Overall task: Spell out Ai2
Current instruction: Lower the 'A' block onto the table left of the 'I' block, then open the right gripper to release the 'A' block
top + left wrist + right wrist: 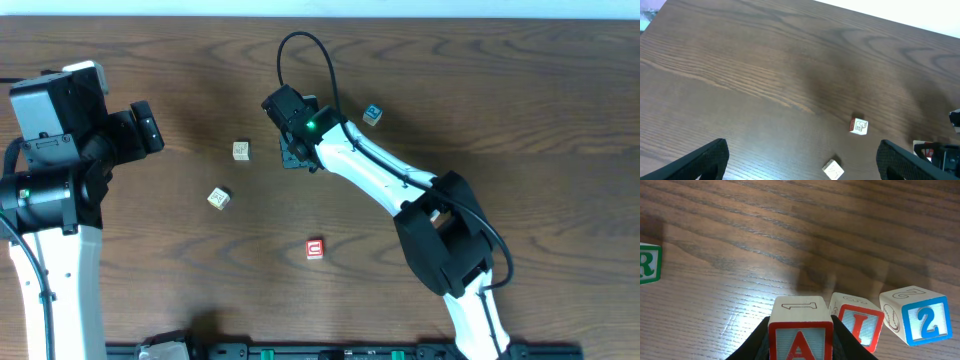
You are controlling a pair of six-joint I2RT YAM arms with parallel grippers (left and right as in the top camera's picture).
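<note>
The right arm (370,165) is white with black joints, looping cable (329,62) and green light (312,126).

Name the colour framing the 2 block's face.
Blue, like the digit on the 2 block; clearest in right wrist view.

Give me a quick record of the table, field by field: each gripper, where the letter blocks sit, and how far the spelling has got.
left gripper: open, holding nothing
right gripper: shut on the A cube
I cube: just right of the A cube, right wrist view
2 cube: right of the I cube, turned askew
spelling: reads A, I, 2 in order; A cube not yet released
other: green R cube, apart at far left
</note>
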